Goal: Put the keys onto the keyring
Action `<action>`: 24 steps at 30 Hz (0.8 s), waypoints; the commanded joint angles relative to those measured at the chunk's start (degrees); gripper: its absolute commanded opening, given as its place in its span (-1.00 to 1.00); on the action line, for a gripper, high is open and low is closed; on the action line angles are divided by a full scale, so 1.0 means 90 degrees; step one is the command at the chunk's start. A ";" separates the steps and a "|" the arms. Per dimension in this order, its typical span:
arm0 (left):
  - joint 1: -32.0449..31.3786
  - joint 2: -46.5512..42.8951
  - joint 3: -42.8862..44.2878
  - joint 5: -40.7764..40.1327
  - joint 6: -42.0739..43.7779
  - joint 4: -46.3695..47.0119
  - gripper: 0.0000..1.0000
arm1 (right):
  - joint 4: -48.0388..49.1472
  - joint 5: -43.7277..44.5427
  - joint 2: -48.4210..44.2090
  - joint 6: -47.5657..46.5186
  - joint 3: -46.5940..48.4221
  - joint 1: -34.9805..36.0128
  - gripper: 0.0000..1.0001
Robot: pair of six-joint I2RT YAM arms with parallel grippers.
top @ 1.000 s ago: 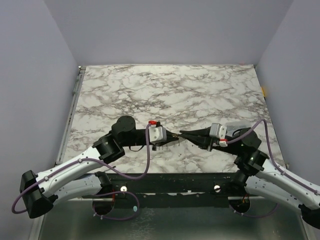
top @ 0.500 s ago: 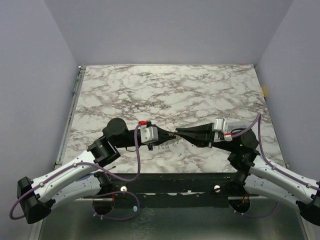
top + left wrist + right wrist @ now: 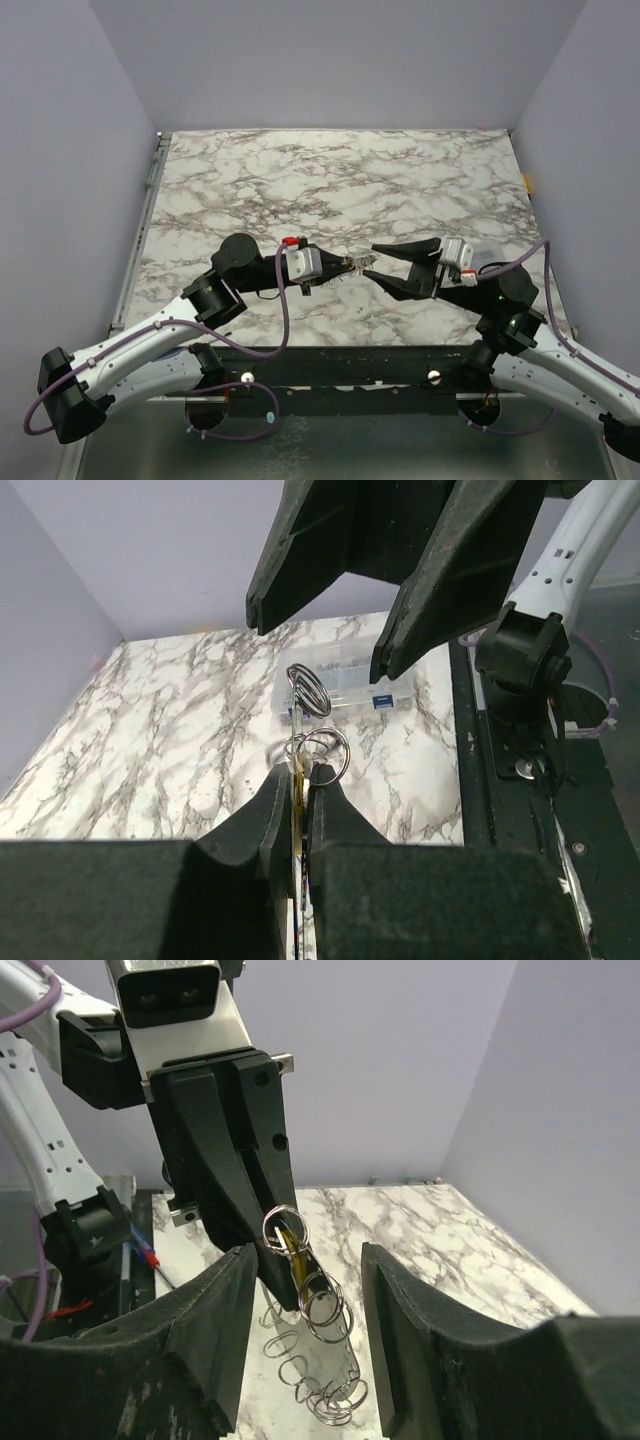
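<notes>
My left gripper is shut on the key, a thin piece with a yellow head that stands edge-on between the fingers. A grey keyring hangs at the key's tip, and in the right wrist view one ring sits at the key's top while more rings dangle below it. My right gripper is open. Its fingers stand on either side of the key and rings and touch neither. From above, the left gripper and the right gripper meet tip to tip above the table's front part.
A clear plastic box with spare rings lies on the marble table under the grippers. A red and blue screwdriver lies by the black front rail. Purple walls enclose the table.
My right gripper, shut at the ring before, has opened and drawn back a little to the right. The left gripper keeps its hold on the key.
</notes>
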 commanded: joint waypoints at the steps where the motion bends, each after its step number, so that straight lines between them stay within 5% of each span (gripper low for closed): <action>1: 0.0024 0.0059 -0.0070 -0.0065 -0.0006 0.0309 -1.00 | -0.0612 0.0151 -0.0052 -0.0311 0.0237 0.0041 0.11; 12: 0.0024 0.0203 -0.0042 0.0149 -0.0130 0.0309 -1.00 | -0.1966 0.0182 -0.0197 -0.1254 0.0532 0.0037 0.53; 24: 0.0048 0.0455 0.0028 0.1189 -0.0474 0.0436 -1.00 | -0.1948 0.0347 0.0106 -0.1833 0.0486 0.0037 0.32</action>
